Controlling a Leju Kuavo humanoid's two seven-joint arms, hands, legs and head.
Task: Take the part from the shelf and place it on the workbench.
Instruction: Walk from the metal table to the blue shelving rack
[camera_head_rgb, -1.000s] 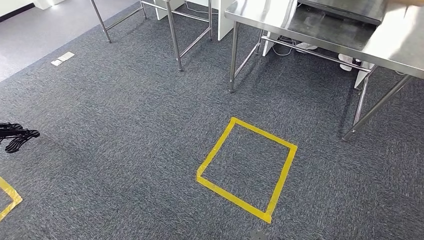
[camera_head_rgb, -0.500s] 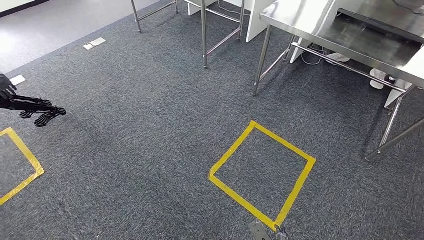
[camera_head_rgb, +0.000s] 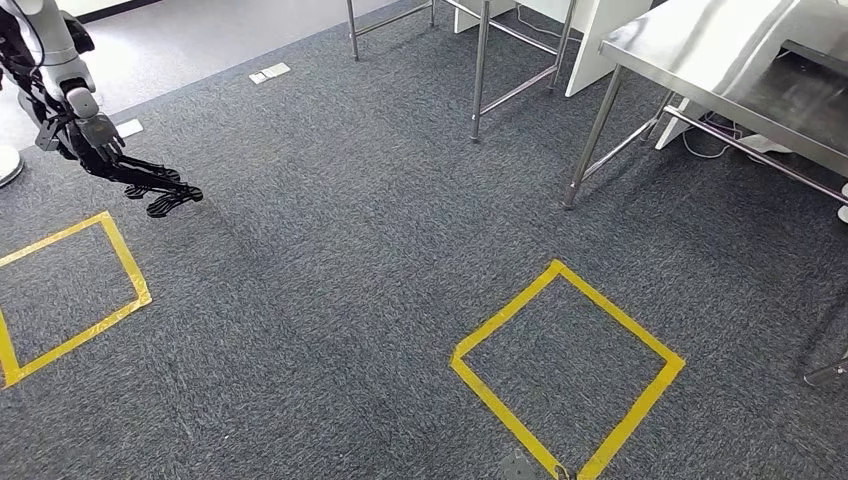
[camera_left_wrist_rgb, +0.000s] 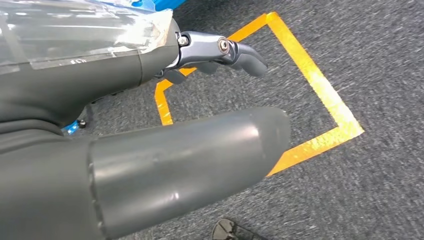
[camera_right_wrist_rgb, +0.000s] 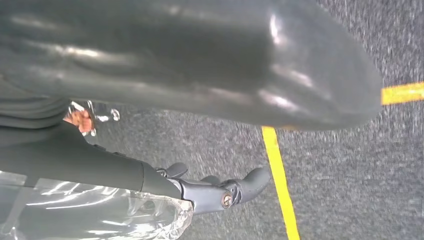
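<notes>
Steel counter (camera_head_rgb: 700, 45) up ahead on the right, both hands empty.
Left hand (camera_head_rgb: 150, 190) hangs far from the counter, fingers spread flat. Right hand (camera_right_wrist_rgb: 165, 182) holds nothing too, fingers straight. Where the part lies, I cannot tell.

Open grey carpet (camera_head_rgb: 330, 250) spreads across most of the floor, with flat yellow tape squares (camera_head_rgb: 566, 370) lying on it. At the far right a steel desk (camera_head_rgb: 700, 50) stands on thin legs (camera_head_rgb: 593, 140), joined by low crossbars beneath. Another metal frame (camera_head_rgb: 480, 70) stands just beside it, with a narrow gap between.
</notes>
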